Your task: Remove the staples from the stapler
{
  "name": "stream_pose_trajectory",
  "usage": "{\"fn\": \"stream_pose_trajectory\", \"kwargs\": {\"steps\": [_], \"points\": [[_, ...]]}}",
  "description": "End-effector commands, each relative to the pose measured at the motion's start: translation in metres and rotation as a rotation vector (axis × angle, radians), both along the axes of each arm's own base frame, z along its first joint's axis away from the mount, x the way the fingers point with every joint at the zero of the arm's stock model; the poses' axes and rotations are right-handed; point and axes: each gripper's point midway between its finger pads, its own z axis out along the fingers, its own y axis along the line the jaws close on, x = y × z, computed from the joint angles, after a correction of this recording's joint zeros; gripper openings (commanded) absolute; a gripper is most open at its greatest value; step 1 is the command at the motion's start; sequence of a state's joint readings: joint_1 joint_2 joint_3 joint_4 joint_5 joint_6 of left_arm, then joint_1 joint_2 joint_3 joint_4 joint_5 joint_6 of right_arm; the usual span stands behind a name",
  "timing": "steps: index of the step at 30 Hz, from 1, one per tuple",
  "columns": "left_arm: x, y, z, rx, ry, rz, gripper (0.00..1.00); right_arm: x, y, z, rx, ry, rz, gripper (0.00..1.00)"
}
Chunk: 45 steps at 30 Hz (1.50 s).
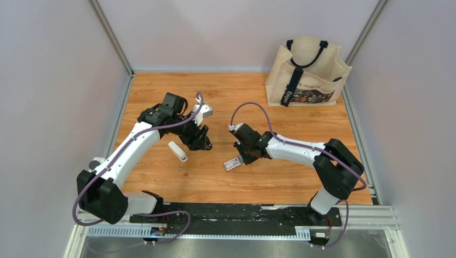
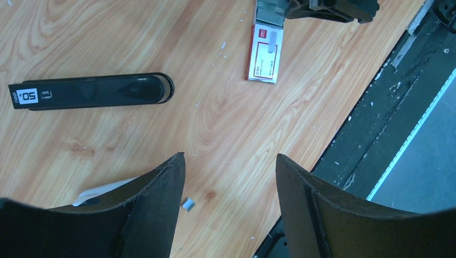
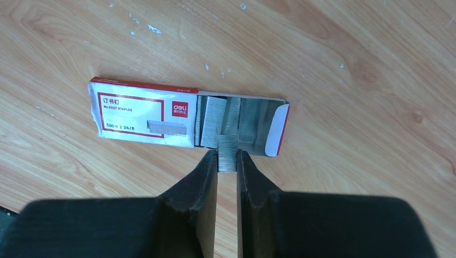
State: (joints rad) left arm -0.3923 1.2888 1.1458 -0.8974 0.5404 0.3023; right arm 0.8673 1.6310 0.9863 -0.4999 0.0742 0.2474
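R arm: right gripper (image 3: 227, 157) is clamped on a short strip of staples (image 3: 227, 144), fingers pinching it from both sides. The strip's far end sits over the open end of the staple box (image 3: 142, 113), w/ more grey strips showing inside the tray. Can't tell whether the held strip touches them. The box lies flat on the wood surface (image 3: 349, 64).

L arm: left gripper (image 2: 230, 158) hangs above the surface w/ jaws spread wide, nothing between them. The black stapler (image 2: 91, 92) lies flat beyond it, "50" label at one end, well apart from the box. A loose staple bit (image 2: 188, 204) lies on the wood just by the inner edge of one finger. A white piece (image 2: 99, 191) pokes out from behind that finger, possibly part of the stapler; view's too blocked to say.

Tote bag (image 1: 309, 70) stands at the far right corner.
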Motion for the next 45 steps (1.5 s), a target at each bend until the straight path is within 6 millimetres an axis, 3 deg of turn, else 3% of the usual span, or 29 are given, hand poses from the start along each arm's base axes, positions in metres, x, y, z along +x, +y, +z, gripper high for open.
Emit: {"fn": "stream_pose_trajectory", "kwargs": {"steps": [1, 45], "points": [[0.0012, -0.0018, 0.0061, -0.019, -0.046, -0.031, 0.71, 0.0061, 0.0108, 0.0070, 0.016, -0.010, 0.025, 0.04], [-0.0016, -0.0048, 0.0027, -0.036, -0.034, -0.049, 0.70, 0.0128, 0.0094, 0.0014, 0.029, 0.018, 0.010, 0.07]]}}
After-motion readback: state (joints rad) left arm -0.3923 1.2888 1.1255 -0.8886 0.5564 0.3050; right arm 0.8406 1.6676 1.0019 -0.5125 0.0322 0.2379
